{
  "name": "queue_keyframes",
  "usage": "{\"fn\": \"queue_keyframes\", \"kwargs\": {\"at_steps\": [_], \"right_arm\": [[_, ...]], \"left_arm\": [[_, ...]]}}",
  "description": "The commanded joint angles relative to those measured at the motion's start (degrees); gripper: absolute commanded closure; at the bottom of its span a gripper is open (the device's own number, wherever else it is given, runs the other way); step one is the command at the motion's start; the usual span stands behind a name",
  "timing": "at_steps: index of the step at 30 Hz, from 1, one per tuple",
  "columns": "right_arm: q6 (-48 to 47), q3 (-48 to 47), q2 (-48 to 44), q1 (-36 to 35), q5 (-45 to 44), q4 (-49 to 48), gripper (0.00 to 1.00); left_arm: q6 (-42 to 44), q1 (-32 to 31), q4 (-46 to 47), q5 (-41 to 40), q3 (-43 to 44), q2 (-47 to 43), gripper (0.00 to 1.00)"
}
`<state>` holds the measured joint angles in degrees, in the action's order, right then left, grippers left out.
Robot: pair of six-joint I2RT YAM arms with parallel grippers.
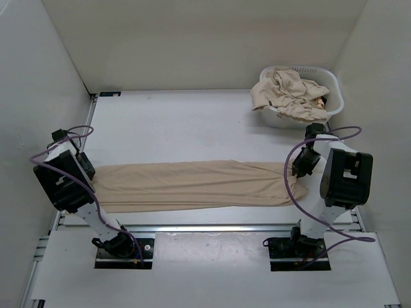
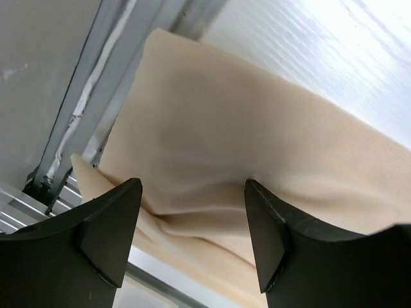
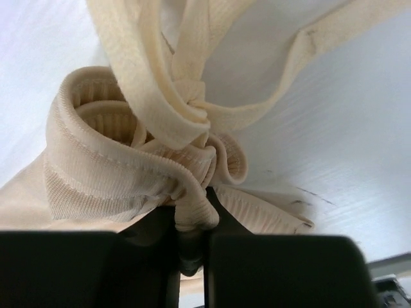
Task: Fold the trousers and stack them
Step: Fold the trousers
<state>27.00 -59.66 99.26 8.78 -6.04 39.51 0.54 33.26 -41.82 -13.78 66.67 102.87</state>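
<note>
One pair of beige trousers (image 1: 192, 186) lies flat and stretched across the table between the two arms. My left gripper (image 1: 88, 171) is at the trousers' left end. In the left wrist view it (image 2: 192, 221) is open just above the wrinkled fabric (image 2: 244, 128), with a fold lying between the fingers (image 2: 109, 224). My right gripper (image 1: 297, 168) is at the trousers' right end. In the right wrist view it (image 3: 192, 215) is shut on a bunched ribbed waistband (image 3: 109, 173) with a knotted drawstring (image 3: 192, 96).
A white laundry basket (image 1: 334, 83) stands at the back right, filled with more crumpled beige trousers (image 1: 289, 93). The table's metal front rail (image 1: 205, 228) runs just below the spread trousers. White walls enclose the table on the left, the right and the back.
</note>
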Motion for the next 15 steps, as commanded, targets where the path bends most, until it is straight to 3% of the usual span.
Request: {"fn": "queue_keyframes", "kwargs": {"at_steps": [1,7,10,13,15], "right_arm": [[2.16,-0.79,2.44,1.07,-9.83,7.40,1.00],[3.06,-12.03,-6.88,3.78,-32.93,18.67,1.00],[2.18,-17.32,-9.35,5.29,-37.62,21.65,1.00],[2.96,-22.17,-9.87,1.88,-39.74,26.58,1.00],[9.01,-20.95,-9.88,-6.37,-41.24,29.38,1.00]], "left_arm": [[-0.54,-1.78,-2.12,3.67,0.03,-6.18,0.23],[-0.54,-9.07,-4.75,6.93,-2.43,-10.57,0.20],[-0.54,-11.80,-6.07,8.59,-1.64,-11.89,0.19],[-0.54,-16.02,-8.18,9.21,0.12,-11.90,0.19],[-0.54,-19.43,-8.71,9.21,0.64,-11.21,0.19]]}}
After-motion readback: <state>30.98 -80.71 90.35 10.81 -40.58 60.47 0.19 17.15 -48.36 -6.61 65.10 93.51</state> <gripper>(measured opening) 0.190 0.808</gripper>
